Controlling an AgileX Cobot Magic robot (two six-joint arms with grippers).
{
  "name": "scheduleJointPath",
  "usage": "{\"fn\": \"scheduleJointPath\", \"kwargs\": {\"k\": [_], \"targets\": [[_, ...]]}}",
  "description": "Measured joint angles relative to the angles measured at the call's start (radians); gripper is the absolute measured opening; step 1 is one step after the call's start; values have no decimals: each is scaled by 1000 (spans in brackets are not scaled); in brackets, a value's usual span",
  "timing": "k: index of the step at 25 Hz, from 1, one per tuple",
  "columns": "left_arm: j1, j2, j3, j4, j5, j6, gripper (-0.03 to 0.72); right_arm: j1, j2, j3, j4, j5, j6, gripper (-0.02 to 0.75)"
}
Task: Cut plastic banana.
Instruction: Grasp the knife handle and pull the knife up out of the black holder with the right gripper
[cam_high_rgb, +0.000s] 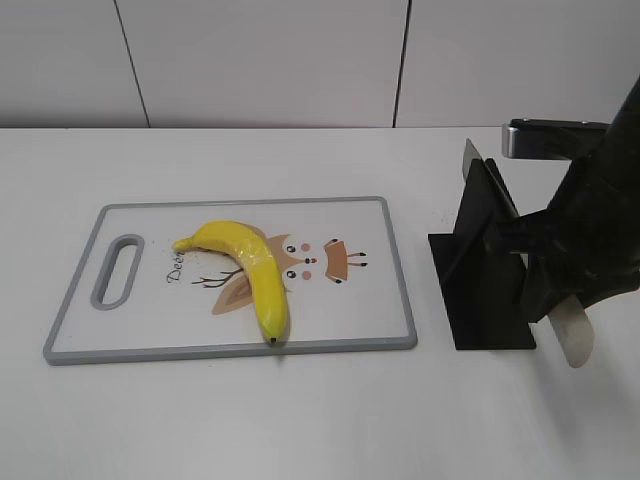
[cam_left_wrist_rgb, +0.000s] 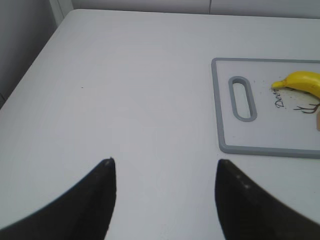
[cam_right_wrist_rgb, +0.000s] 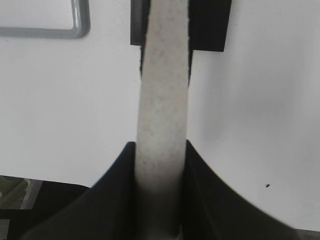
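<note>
The plastic banana, yellow with a dark tip, lies on a white, grey-rimmed cutting board with a deer picture. Its stem end also shows in the left wrist view. My right gripper is shut on the pale speckled handle of a knife whose far end sits in a black stand. In the exterior view the handle end sticks out below the right gripper. My left gripper is open and empty over bare table left of the board.
The black knife stand sits just right of the board, with a grey blade tip rising from it. A white wall runs behind the table. The table's left edge shows in the left wrist view.
</note>
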Motion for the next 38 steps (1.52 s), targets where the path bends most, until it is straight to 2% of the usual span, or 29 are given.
{"fn": "scheduleJointPath", "kwargs": {"k": [7,21,28,33,38], "targets": [[0,0,0,3,0,0,587,0,-15,-1,13,40,4,179],[0,0,0,3,0,0,587,2,-267,-14,34,94,18,176],[0,0,0,4,0,1,587,3,-320,-30,36,112,9,173],[0,0,0,-43,-2,101,584,3,-320,-96,50,105,-135,173],[0,57,-16,-103,-35,199,569,3,-290,-150,62,87,-374,173]]}}
